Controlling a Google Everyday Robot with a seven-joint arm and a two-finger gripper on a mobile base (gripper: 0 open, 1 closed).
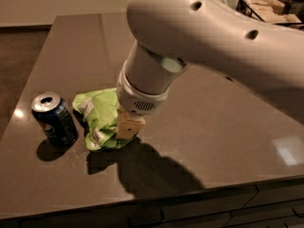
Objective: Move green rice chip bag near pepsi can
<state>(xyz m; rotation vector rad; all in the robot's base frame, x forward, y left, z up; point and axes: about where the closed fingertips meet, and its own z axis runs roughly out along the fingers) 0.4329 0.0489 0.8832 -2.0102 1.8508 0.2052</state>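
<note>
The green rice chip bag (97,118) is a crumpled lime-green pouch with white label patches, on the dark table (223,127) left of centre. The pepsi can (54,120) stands upright just left of it, with a narrow gap between them. My gripper (125,127) reaches down from the big white arm and is opening at the bag's right edge. One tan finger (129,125) shows against the bag; the other is hidden behind it.
A dark wire basket (266,8) with pale items sits at the far right corner. The table's front edge (190,194) runs close below the bag, and its left edge is just beyond the can. My arm hides the table's middle.
</note>
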